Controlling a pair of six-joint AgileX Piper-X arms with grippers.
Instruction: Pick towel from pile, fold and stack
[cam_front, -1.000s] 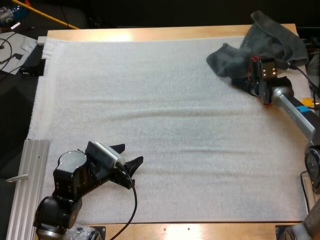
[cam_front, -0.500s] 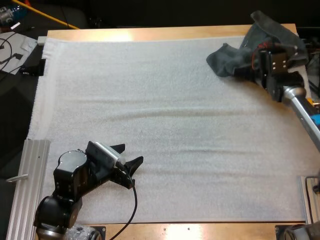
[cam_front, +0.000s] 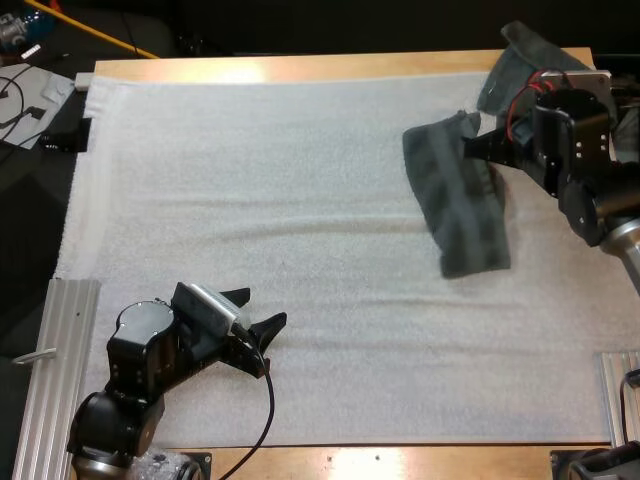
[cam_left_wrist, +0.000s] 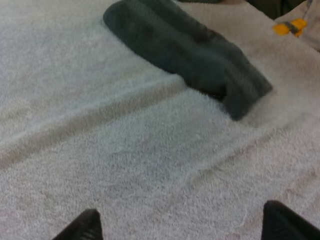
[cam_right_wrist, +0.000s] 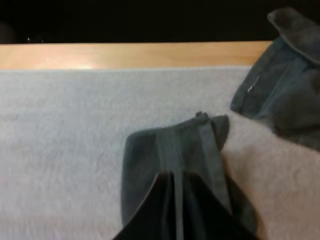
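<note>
Right hand (cam_front: 472, 148) closed but empty just above a limp, oblong grey-green towel (cam_front: 462, 205) on the fuzzy white mat (cam_front: 300, 200), beside the crumpled pile (cam_front: 530, 58); left hand (cam_front: 265, 307) spread wide, near left.

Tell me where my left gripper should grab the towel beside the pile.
Take the towel by its free near end, farthest from the right gripper, coming from the left over the mat; that end lies loose, while the pile crowds the far side.
</note>
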